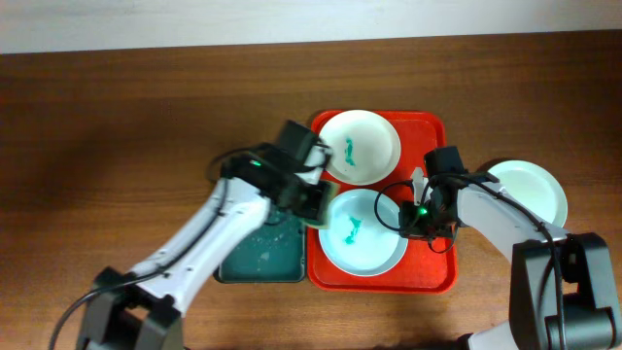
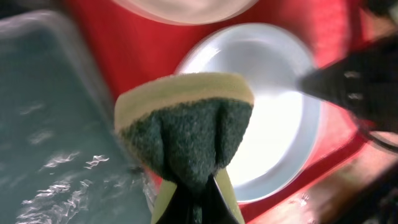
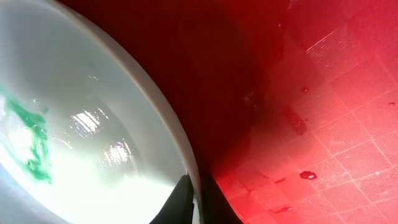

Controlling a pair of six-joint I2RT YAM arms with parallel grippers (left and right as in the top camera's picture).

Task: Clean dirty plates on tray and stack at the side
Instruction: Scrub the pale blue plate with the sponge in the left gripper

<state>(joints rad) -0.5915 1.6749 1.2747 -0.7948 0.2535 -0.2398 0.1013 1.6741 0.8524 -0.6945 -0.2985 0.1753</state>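
pale blue plate [image 1: 362,238], teal smear [image 1: 350,231] at centre, lies in the red tray [image 1: 432,264]. right pincer [image 3: 195,196] is closed on its rim. left pincer [image 2: 198,202] clamps a sponge [image 2: 186,124] at the opposite rim. a second smeared plate [image 1: 374,136] lies beyond both pincers. a third plate [image 1: 535,190] rests on the table [image 1: 117,126] outboard of the right pincer. a dark green basin [image 1: 258,255] lies beside the left pincer.

No writing, label, brand or number can be read in any of the three views (the teal marks on the upper plate [image 1: 374,156] and the lower plate [image 1: 374,255] are smears, not letters).
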